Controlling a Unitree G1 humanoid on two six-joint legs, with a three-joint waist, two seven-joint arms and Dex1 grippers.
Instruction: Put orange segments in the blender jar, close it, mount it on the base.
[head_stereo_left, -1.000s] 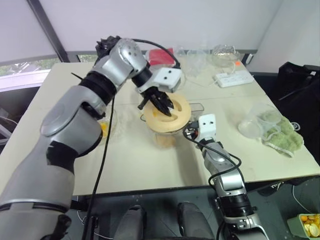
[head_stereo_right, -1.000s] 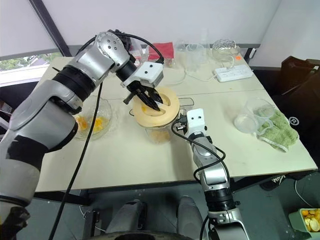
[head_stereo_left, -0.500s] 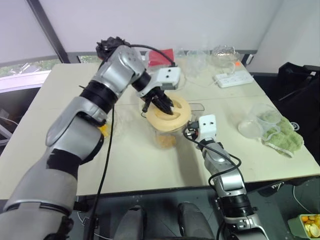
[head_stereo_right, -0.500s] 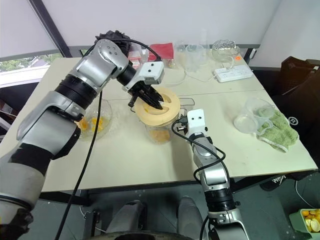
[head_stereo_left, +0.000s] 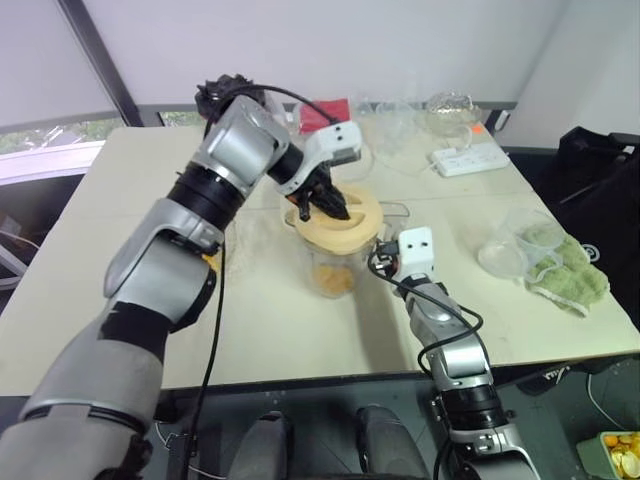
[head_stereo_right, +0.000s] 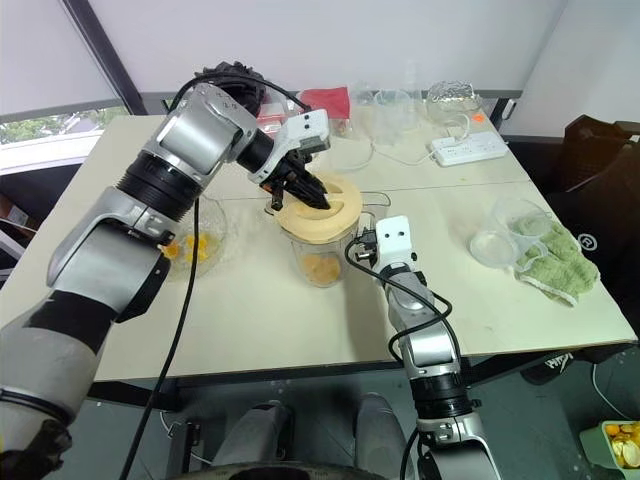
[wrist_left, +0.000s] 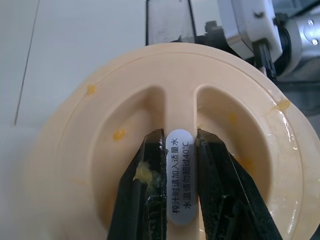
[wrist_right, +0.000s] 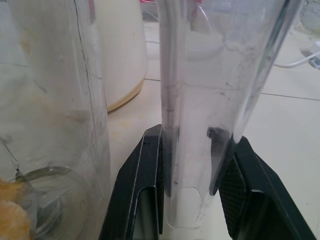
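The blender jar (head_stereo_left: 335, 268) stands mid-table with orange segments (head_stereo_right: 320, 268) at its bottom. A cream lid (head_stereo_left: 362, 226) sits on its mouth. My left gripper (wrist_left: 180, 137) reaches down from above and is shut on the lid's middle ridge, its fingers (wrist_left: 145, 175) smeared with pulp. From the near side my right gripper (wrist_right: 192, 130) lies level, shut on the jar's clear side handle (wrist_right: 200, 75). The cream-white base (wrist_right: 122, 50) stands just behind the jar in the right wrist view.
A glass bowl (head_stereo_right: 190, 245) with more orange pieces sits left of the jar. At the back are clear containers (head_stereo_left: 400, 110), a red item (head_stereo_left: 322, 108) and a white power strip (head_stereo_left: 468, 157). A green cloth with a clear bowl (head_stereo_left: 545, 260) lies at the right.
My left wrist has rolled with the lid in its grip, turning the lid on the jar's mouth, and the lid now sits more level. My right gripper has kept still on the handle.
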